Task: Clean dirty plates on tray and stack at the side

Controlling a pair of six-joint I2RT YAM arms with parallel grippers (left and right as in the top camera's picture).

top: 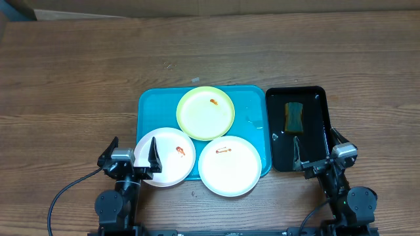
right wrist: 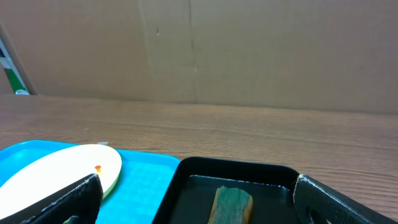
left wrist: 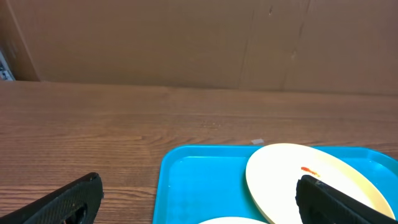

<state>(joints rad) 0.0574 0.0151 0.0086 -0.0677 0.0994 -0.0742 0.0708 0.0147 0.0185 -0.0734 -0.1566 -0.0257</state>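
The turquoise tray (top: 152,105) lies mid-table. A pale yellow-green plate (top: 205,113) with a red smear sits at its back; it also shows in the left wrist view (left wrist: 280,177) and the right wrist view (right wrist: 62,171). Two white plates lie in front, one at the left (top: 172,160) and one at the right (top: 230,167), each with a smear. Both overhang the tray's front rim. My left gripper (top: 134,154) is open over the left white plate's edge. My right gripper (top: 316,156) is open over the black tray's near end.
A smaller black tray (top: 315,98) stands right of the turquoise tray and holds a green-and-yellow sponge (top: 294,116), also seen in the right wrist view (right wrist: 233,204). Brown cardboard stands behind the wooden table (top: 79,78).
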